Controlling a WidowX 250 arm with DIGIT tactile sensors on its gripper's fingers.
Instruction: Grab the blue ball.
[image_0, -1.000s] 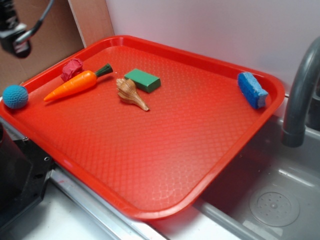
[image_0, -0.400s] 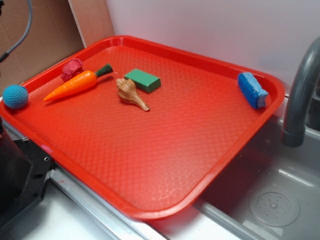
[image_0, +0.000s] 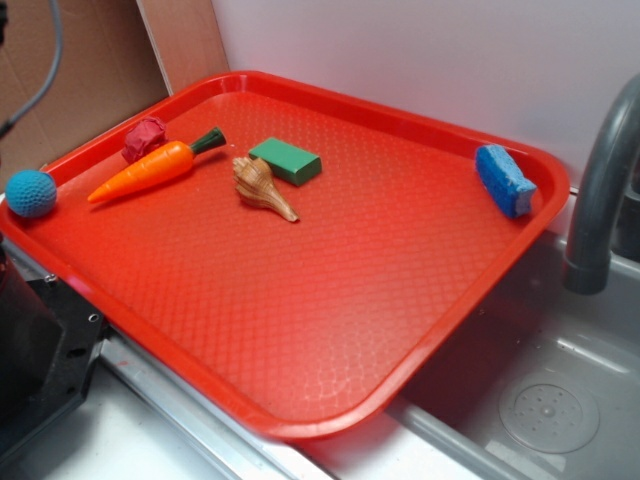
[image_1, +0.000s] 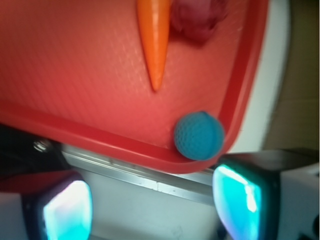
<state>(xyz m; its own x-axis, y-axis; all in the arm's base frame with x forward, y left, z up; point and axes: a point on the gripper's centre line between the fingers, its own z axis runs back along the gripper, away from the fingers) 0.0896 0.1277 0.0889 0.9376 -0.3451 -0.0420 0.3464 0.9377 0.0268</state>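
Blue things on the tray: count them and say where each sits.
2. The blue ball sits in the tray's left corner against the rim, near the carrot's tip. The blue block lies at the far right edge.

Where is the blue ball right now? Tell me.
In the exterior view the blue ball sits in the tray's far-left corner against the rim, just beyond the carrot's pointed tip.
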